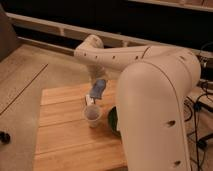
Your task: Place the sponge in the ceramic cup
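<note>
a slatted wooden table (60, 145) stands on a speckled beige floor (25, 75); a pale ledge (40, 25) runs along the dark back wall (100, 14).
</note>
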Robot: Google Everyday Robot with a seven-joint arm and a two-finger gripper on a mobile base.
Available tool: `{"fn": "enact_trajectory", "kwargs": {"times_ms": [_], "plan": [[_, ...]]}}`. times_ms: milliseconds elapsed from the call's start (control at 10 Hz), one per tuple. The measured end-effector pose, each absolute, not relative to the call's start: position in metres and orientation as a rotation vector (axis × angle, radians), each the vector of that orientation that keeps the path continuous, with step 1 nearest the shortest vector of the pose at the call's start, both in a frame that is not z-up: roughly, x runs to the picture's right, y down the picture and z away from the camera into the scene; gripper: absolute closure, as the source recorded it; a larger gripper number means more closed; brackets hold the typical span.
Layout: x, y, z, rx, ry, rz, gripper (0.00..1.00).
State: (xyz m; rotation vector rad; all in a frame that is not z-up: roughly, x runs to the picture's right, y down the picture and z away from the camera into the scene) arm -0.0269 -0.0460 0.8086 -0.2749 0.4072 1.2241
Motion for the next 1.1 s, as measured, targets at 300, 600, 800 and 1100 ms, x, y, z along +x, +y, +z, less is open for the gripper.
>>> {"fn": "enact_trajectory", "kwargs": {"times_ms": [300,600,800,1100], "plan": [[-0.056,-0.055,0.800,-0.236,0.346,1.111,1.00],[-0.063,-0.050,0.789,-0.228,0.333,1.070,1.00],[-0.058,-0.044,0.781,-0.215,0.334,1.053,1.00],[-0.045,-0.020,0.775,-0.212,0.368,1.027,1.00]]}}
